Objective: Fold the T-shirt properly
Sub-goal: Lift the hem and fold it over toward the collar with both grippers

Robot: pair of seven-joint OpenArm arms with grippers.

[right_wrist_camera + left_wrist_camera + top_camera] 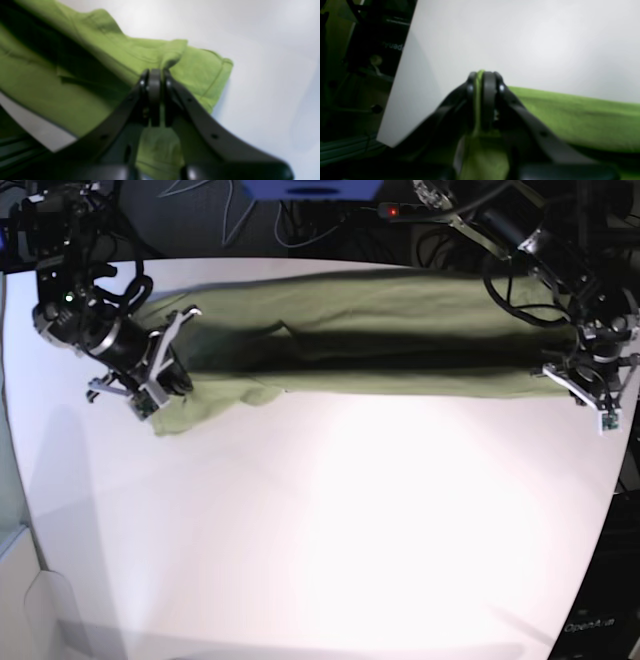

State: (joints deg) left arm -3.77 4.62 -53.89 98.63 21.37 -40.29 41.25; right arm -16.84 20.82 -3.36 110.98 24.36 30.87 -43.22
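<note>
The shirt point(380, 330) lies stretched across the table's point(340, 520) far edge. Both grippers, left point(483, 75) and right point(154, 72), pinch its ends tight. Uneven pulling from the 2 ends could skew the fold or slip thin fabric free.

White table point(330, 530); green T-shirt point(400, 330) atop
</note>
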